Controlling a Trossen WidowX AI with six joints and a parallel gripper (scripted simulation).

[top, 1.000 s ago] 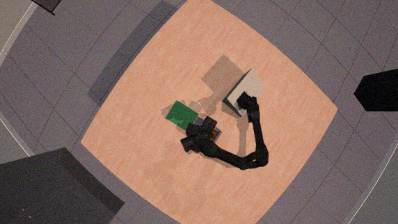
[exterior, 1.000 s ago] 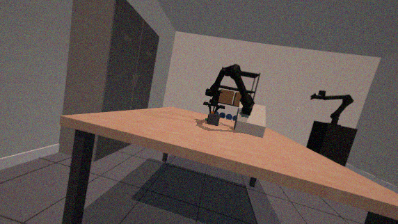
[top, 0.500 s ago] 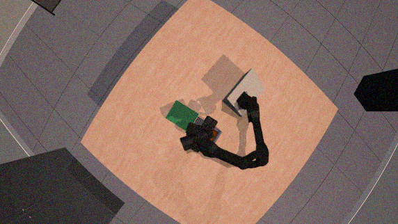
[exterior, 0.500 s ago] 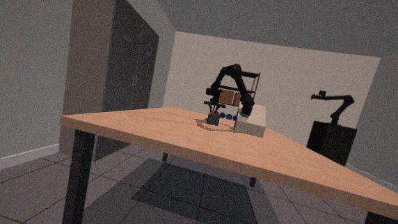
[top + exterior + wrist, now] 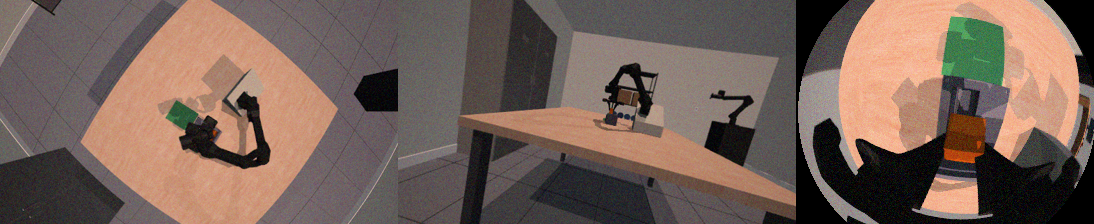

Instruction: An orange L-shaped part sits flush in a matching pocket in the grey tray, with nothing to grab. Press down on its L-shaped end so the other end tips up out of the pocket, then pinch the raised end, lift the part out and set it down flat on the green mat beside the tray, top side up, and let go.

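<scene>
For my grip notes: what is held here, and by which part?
The orange part, pinched by its raised end in the gripper.

- Pale far wall [image 5: 694, 76]
- Dark grey tiled floor [image 5: 52, 80] [image 5: 516, 195]
- Wooden table [image 5: 156, 76] [image 5: 565, 146] [image 5: 881, 65], dark legs
- Tall dark cabinet [image 5: 528, 52]
- Dim light, soft shadows

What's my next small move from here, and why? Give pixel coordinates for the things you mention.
I'd probably ease straight up: the gripper [image 5: 611, 109] [image 5: 961, 140] is shut on the orange part [image 5: 611, 111] [image 5: 966, 136], which stands up out of the grey tray [image 5: 611, 120] [image 5: 995, 102], and the green mat [image 5: 181, 115] [image 5: 974, 52] lies beside it. Lifting first should clear the tray's rim.
</scene>
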